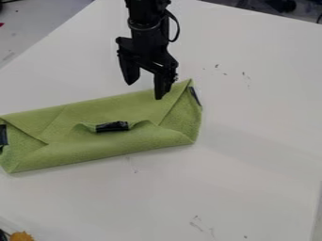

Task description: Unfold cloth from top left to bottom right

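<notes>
The green cloth [88,153] lies folded on the white table [258,155], forming a long, slanting bundle whose right end sits higher in the view than its left end. The black gripper [144,91] hangs above the cloth's upper edge, toward the right end, with its fingers apart and a gap between them. One fingertip sits just above that edge in the view; the other overlaps the cloth near its upper right corner, though whether it touches the fabric I cannot tell. The robot arm [148,41] comes down from the view's top edge toward the cloth, with a black cable [177,28] looping out at its right side.

Corners of the cloth are folded inward at both ends, making slanting creases. A strip of black tape [112,126] is on a raised, curled flap near the cloth's middle. Another dark patch [3,134] is at its left end, and a third dark strip [195,95] runs along its right end, near the upper corner. Small dark marks [244,74] dot the table beyond the cloth's upper right corner, and faint scuffs [197,218] lie below its right half. An orange-yellow thing [21,236] is below the cloth's left end, at the view's bottom edge.
</notes>
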Controlling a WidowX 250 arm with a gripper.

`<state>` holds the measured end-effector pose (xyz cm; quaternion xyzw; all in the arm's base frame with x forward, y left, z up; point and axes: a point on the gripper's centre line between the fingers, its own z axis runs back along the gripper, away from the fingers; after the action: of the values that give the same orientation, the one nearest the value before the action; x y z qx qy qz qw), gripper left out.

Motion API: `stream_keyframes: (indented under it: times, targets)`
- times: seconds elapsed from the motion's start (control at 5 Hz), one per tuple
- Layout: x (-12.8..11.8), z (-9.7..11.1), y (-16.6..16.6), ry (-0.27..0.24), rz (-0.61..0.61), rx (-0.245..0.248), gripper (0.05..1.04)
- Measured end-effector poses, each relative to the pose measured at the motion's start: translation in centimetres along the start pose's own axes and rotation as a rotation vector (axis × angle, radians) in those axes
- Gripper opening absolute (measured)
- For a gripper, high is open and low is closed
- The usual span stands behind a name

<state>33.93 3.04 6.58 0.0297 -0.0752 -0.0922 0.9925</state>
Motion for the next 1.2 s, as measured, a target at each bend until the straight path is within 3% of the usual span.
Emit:
stream_keyframes:
  times: [0.2, 0.4, 0.8, 1.0, 1.2]
  targets:
    - [-0.5, -1.0, -0.2, 0.029, 0.002, -0.010, 0.999]
    - [-2.5, -2.6, -0.7, 0.048, 0.050, -0.038, 0.999]
    - [-4.2, -3.7, -0.3, 0.031, 0.101, -0.070, 0.991]
    - [-4.2, -3.8, -0.1, 0.024, 0.105, -0.062, 0.926]
    - [-4.2, -3.8, 0.0, 0.020, 0.100, -0.059, 0.636]
